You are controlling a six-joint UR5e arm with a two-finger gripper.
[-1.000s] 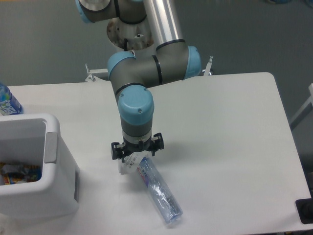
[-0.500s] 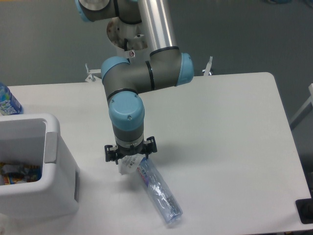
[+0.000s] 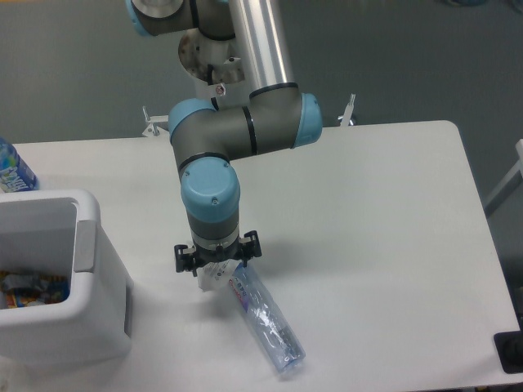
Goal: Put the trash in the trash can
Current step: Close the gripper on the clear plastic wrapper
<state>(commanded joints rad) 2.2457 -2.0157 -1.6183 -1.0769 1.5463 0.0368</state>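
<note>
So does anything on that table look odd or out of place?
A clear bottle lies on its side near the table's front edge, slanted, not upright. The gripper sits over its upper end, with a crumpled wrapper there. Some colourful litter is already in the bin.

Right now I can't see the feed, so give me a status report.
Gripper down at the wrapper, grip not discernible. Clear bottle lying on the table beside it. Trash can to the left, path unobstructed.

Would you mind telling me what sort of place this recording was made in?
Probably a robotics lab or test cell: a robot arm works over a plain white table on a bare grey floor, with a staged trash can.
</note>
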